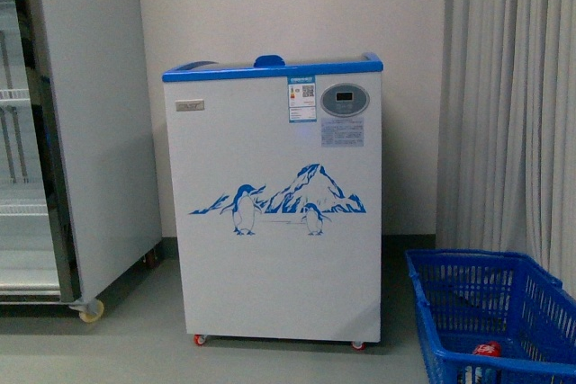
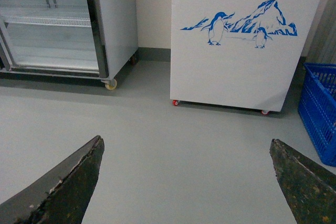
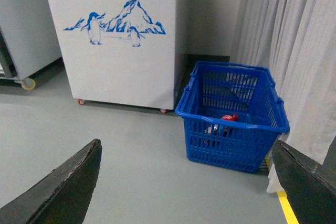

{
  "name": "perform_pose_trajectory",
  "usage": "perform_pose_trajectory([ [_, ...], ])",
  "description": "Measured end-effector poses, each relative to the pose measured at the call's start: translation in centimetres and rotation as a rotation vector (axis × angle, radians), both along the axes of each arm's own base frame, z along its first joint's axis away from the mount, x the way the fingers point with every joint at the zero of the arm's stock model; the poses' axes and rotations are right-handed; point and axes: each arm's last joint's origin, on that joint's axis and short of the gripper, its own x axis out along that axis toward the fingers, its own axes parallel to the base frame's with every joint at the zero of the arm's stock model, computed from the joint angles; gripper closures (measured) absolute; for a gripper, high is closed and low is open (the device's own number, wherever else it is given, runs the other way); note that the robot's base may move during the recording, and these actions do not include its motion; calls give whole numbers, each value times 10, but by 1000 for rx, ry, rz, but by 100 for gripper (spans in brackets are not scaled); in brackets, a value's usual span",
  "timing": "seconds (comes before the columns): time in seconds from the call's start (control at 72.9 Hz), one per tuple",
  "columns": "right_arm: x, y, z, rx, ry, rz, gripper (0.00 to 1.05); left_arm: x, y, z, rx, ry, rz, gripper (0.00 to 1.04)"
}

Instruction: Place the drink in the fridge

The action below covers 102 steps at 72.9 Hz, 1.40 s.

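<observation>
The fridge (image 1: 274, 204) is a white chest freezer with a blue rim and a penguin decal, standing against the wall; it also fills the far part of both wrist views (image 2: 236, 40) (image 3: 113, 35). The drink (image 1: 487, 349) lies in a blue basket (image 1: 450, 267) on the floor to the fridge's right, only its red part showing (image 3: 229, 118). My left gripper (image 2: 186, 148) hangs open over bare floor well short of the fridge. My right gripper (image 3: 186, 153) is open above the floor, short of the basket (image 3: 231, 116). Neither holds anything.
A tall grey glass-door cabinet (image 1: 72, 123) on castors stands left of the fridge (image 2: 63, 19). Pale curtains (image 1: 513, 96) hang at the right behind the basket. A yellow floor line (image 3: 287, 208) runs near the curtain's foot. Grey floor lies between me and the fridge.
</observation>
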Motion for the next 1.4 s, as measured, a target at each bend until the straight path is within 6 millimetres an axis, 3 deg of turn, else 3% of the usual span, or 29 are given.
perform_pose_trajectory([
  [1.4,0,0,0,0,0,0,8,0,0,0,0,0,0,8],
])
